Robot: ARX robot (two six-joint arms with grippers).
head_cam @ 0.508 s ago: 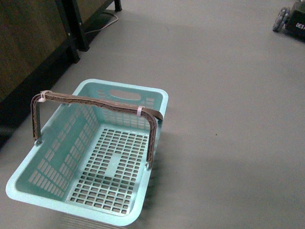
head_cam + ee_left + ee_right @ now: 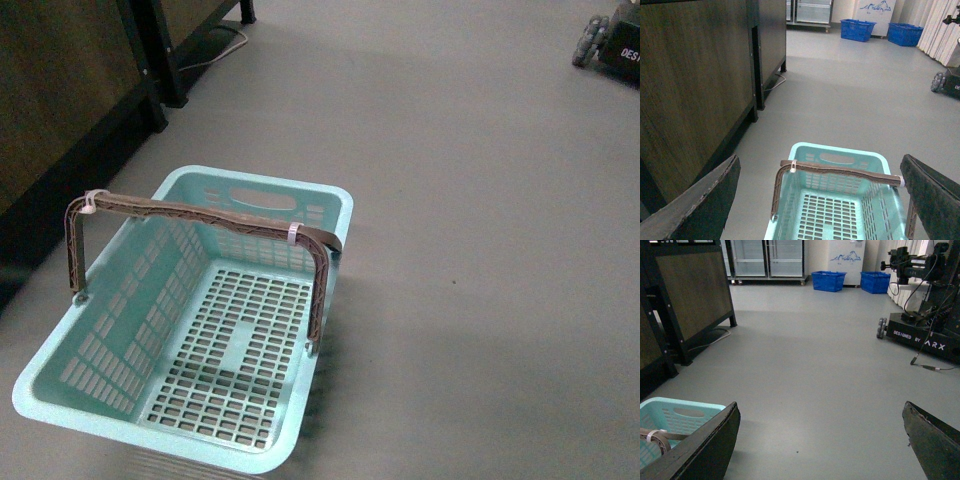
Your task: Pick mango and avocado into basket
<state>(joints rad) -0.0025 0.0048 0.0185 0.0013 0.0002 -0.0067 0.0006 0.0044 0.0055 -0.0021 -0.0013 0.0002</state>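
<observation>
In the front view, the basket (image 2: 120, 320) stood on the grey floor (image 2: 480, 250), its lattice bottom bare. Its brown handle (image 2: 200, 212) arched upright across it, with a white zip tie (image 2: 292, 234) at each end. A dark wooden cabinet (image 2: 60, 90) stood along the left. A wheeled machine (image 2: 610, 45) in the far right corner showed only the letters "DES". Neither arm was in sight here.

In the left wrist view, the left tool (image 2: 820, 162) hung above the basket (image 2: 840, 150) and pointed forward and down. Its two dark fingers (image 2: 705, 200) were spread wide, with nothing between them but the handle (image 2: 840, 171) below. Blue crates (image 2: 857, 29) stood far off.

In the right wrist view, the right tool (image 2: 821, 407) was held level over bare floor, spread equally wide and holding nothing. A corner of the basket (image 2: 680, 412) lay beside one finger (image 2: 705, 445). Another robot base (image 2: 920, 337) read "DESIGNED BY ARX".
</observation>
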